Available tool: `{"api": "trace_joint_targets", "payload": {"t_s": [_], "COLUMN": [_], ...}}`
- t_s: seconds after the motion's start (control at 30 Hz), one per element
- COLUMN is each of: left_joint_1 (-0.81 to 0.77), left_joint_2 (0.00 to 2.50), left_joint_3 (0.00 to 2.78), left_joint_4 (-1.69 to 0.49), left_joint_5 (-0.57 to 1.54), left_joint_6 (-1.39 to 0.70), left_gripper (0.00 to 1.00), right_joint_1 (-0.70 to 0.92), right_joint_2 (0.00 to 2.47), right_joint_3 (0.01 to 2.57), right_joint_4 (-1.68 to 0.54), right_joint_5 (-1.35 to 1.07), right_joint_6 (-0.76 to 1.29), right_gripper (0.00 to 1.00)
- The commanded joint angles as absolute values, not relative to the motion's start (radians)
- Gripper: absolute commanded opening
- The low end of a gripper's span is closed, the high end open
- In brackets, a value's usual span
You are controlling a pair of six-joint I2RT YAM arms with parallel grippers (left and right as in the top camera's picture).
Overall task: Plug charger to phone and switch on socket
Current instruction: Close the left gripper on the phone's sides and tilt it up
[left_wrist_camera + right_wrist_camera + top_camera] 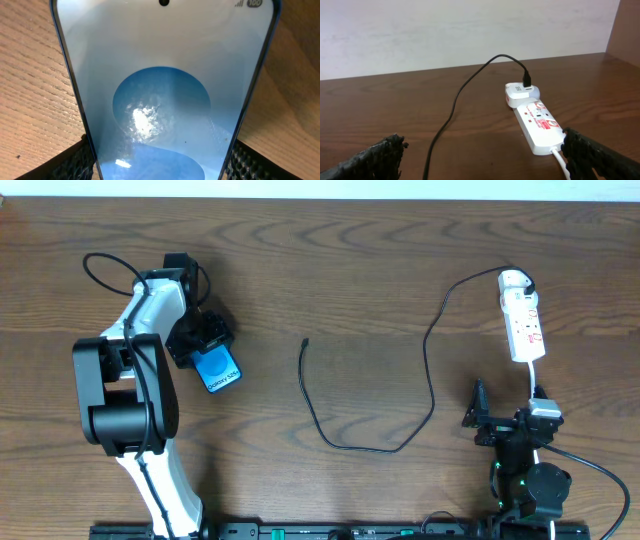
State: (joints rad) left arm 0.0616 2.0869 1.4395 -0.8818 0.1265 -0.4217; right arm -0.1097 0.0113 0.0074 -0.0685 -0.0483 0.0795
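Left gripper (pixel 160 162) pinches phone (pixel 217 368) by its long edges, far left; right gripper (pixel 480 155) gapes empty near socket (pixel 522 320); risk: edge-only hold lets phone slip or twist before reaching charger (pixel 350 445), well apart.

Overhead looks straight down; left wrist hugs the phone (pixel 165 100).

A dark wooden table (pixel 350 270) meets a pale wall (pixel 445 30) at its far edge.
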Motion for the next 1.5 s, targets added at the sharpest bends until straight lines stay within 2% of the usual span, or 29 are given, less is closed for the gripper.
{"api": "trace_joint_targets", "payload": {"t_s": [0.0,0.6,1.47], "left_joint_1": [0.059,0.059,0.059], "left_joint_2": [2.099,2.101,2.105], "left_joint_3": [1.419,1.345,1.299], "left_joint_4": [-0.877,-0.758,-0.733], "left_joint_5": [0.175,0.149,0.119], "left_joint_6": [-0.455,-0.466,-0.507], "left_gripper": [0.77,0.77,0.77], "right_joint_1": [-0.104,-0.104,-0.104], "right_joint_2": [0.006,0.006,0.006], "right_joint_3": [0.006,0.006,0.006], "right_joint_4": [-0.072,-0.072,-0.072], "right_joint_5": [-0.043,-0.043,-0.044], "right_joint_6": [0.089,0.089,0.089], "right_gripper": [0.99,0.99,0.99]}}
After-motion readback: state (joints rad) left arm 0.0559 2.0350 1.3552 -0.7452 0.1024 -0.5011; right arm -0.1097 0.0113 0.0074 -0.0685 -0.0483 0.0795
